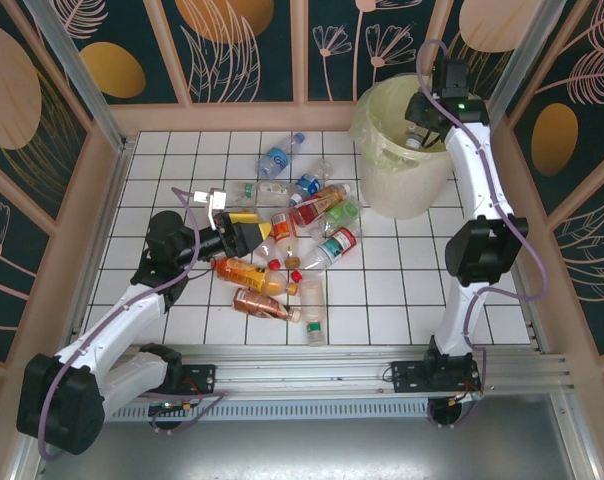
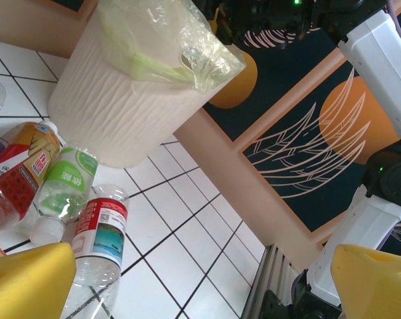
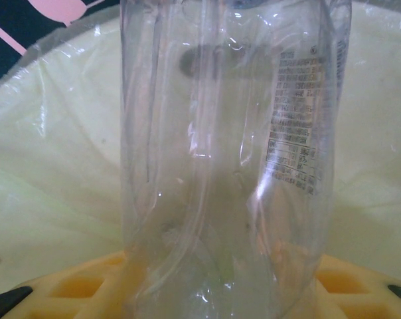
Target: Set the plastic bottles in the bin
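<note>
Bin (image 1: 410, 188): matt cream plastic, wall finely ribbed, lined with thin, crinkled, glossy film (image 2: 162, 41). 1 bottle (image 3: 227, 166) over the bin: clear, smooth, glossy plastic with printed text. Floor (image 1: 387, 295) beside the bin: glossy white tiles, dark grout lines.

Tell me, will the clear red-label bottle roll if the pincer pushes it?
Probably: the red-label bottle is round and lies on its side on smooth tiles. It looks empty, so it is likely light and squashy. The green-label bottle beside it might block it.

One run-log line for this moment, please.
right gripper: shut on clear bottle over bin | left gripper: open at bottle pile
</note>
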`<action>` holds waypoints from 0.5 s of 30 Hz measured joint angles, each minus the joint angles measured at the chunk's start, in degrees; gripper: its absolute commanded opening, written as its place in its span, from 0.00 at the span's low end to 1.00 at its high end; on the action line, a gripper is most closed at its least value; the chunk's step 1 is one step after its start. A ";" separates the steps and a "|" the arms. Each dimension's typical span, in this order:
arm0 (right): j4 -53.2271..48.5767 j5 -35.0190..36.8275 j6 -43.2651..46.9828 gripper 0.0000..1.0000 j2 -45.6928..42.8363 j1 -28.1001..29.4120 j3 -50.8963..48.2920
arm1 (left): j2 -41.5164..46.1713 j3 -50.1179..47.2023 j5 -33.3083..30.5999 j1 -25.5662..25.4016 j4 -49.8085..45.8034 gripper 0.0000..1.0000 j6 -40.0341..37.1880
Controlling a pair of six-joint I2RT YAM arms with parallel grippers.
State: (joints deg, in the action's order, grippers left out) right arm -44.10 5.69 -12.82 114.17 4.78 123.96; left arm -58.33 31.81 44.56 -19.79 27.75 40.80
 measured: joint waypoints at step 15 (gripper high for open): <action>-0.76 -2.82 -0.83 0.51 6.43 -0.59 -1.57 | 0.00 0.00 -0.07 -0.22 -0.22 0.99 0.00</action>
State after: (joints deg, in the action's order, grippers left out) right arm -44.86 2.87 -13.65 120.60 4.19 122.39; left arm -58.33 31.81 44.49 -20.01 27.53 40.80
